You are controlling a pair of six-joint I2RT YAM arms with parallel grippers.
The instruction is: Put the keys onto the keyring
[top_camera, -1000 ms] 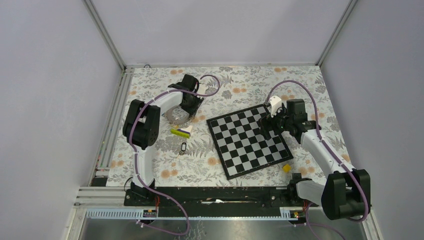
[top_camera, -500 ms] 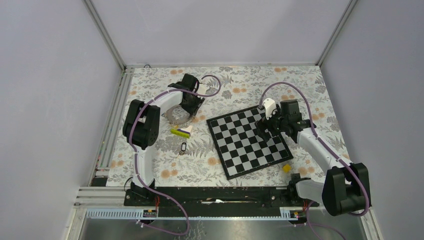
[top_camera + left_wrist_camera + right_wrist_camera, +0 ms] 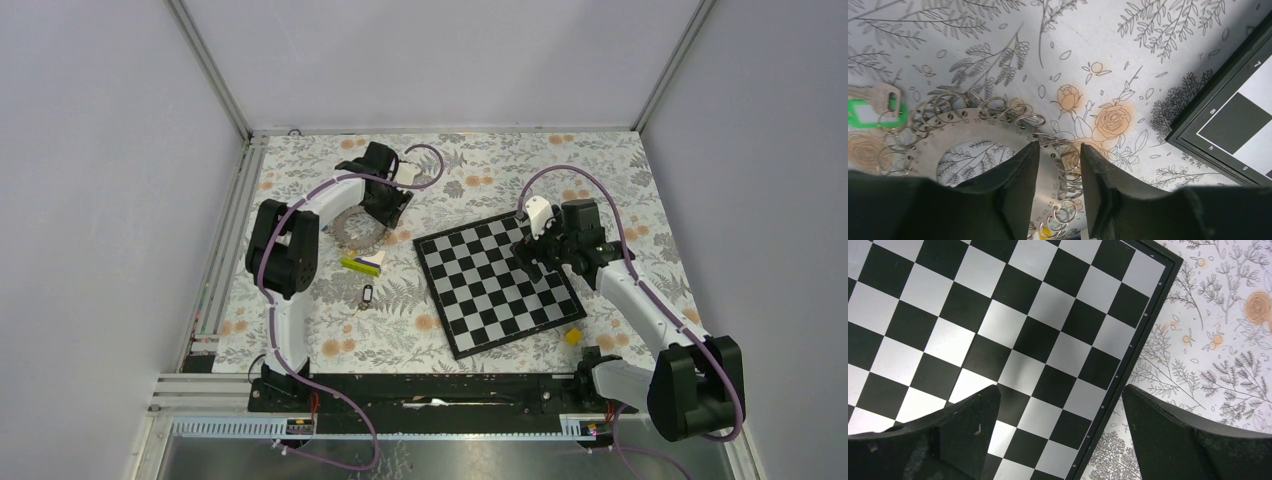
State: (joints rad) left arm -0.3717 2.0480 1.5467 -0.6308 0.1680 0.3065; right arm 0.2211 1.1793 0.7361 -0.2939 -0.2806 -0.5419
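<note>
The keyring (image 3: 352,233), a flat grey disc with small wire rings along its rim, lies on the floral mat left of the chessboard (image 3: 470,300). In the left wrist view the keyring (image 3: 998,131) carries a green key (image 3: 868,109) at its left rim, and a bit of yellow (image 3: 1050,232) shows at its lower rim. My left gripper (image 3: 385,205) has narrow jaws part open across the ring's band (image 3: 1057,167), one finger in the hole and one outside. A black key (image 3: 367,296) lies loose on the mat. My right gripper (image 3: 537,252) is wide open and empty above the board's far right part (image 3: 1060,410). A bit of blue shows at the keyring's left, beside my left arm.
A lime-and-white wedge (image 3: 362,263) lies between the keyring and the black key. A small yellow block (image 3: 573,336) sits off the chessboard's near right corner. The board's black rim (image 3: 1128,352) runs between my right fingers. Walls enclose the mat on three sides.
My left gripper has shifted slightly toward the far right, uncovering more of the keyring. My right gripper moved a little left over the chessboard, then held.
</note>
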